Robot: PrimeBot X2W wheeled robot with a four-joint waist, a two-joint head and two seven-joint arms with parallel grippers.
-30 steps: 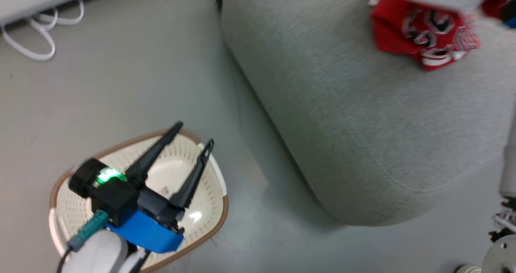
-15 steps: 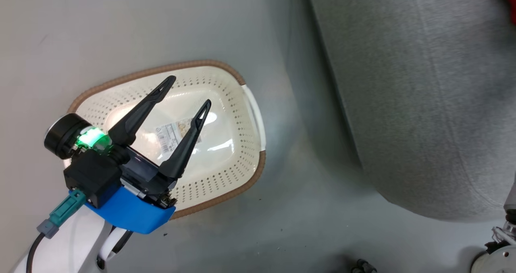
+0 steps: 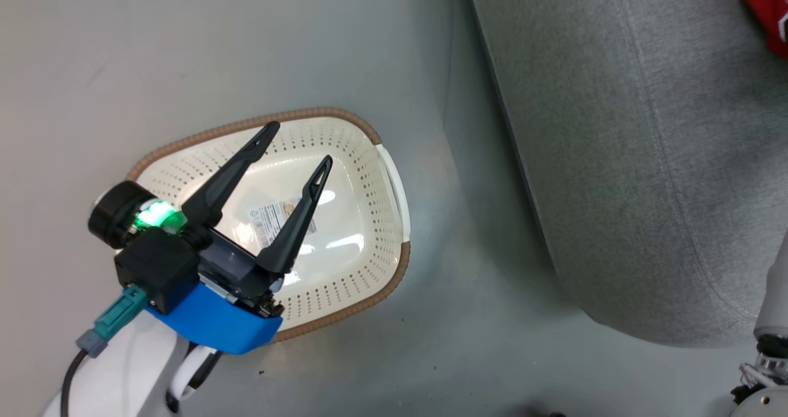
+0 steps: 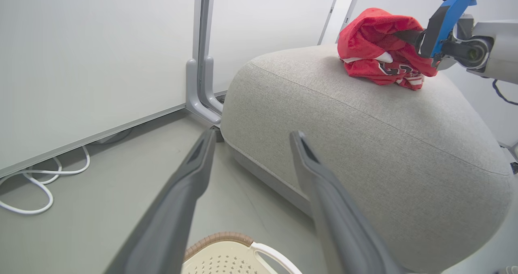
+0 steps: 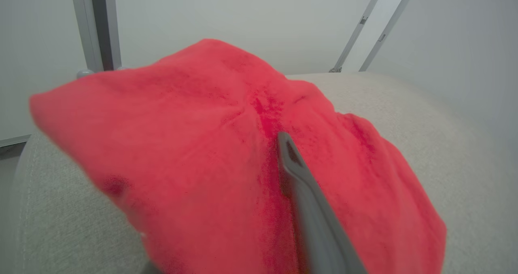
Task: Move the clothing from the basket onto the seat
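The left wrist view shows the clothing [image 4: 376,43] heaped near the seat's [image 4: 364,124] far edge, soft red fleece with striped trim, the right gripper [image 4: 406,35] sunk in it; whether those jaws pinch the cloth I cannot tell. The head view shows the left gripper [image 3: 300,141], jaws spread, above the perforated cream basket [image 3: 345,116], brown woven-look rim.

A: How is the light?
B: Bright, even and soft, from overhead. White glare sits in the basket [image 3: 363,158], on its glossy bottom, and the seat [image 3: 615,158] throws a soft shadow on the floor [image 3: 246,47] beside it.
A: Sharp?
B: The head view is crisp. In the right wrist view the clothing [image 5: 182,144] lies close to the lens, its left edge smeared and out of focus.
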